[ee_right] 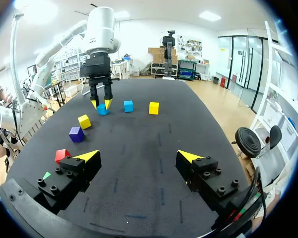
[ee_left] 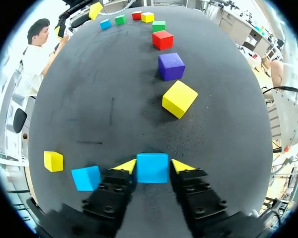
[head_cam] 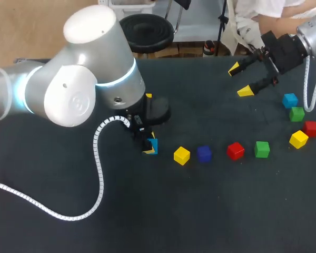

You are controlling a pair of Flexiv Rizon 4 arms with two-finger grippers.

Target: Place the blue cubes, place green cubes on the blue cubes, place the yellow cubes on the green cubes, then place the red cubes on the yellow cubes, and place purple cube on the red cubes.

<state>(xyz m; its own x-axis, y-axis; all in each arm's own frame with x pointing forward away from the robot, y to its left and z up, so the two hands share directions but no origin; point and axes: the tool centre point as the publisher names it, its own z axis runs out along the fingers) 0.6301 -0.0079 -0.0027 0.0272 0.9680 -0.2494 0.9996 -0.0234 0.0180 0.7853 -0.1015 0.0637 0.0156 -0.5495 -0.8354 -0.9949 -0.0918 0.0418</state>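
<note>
Clamping blue cube (ee_left: 152, 167) from both sides, left jaws at table (head_cam: 210, 211); right jaws wide apart.

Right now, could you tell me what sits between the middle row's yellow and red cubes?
Only the purple cube, touching neither the yellow cube nor the red cube, per the head view.

Dark matte tabletop (head_cam: 226, 211) with faint scuff marks

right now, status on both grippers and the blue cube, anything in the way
Left gripper shut on blue cube. Right gripper open, holding nothing. Second blue cube sits close beside the left gripper, apart from it; nothing else crowding.
</note>
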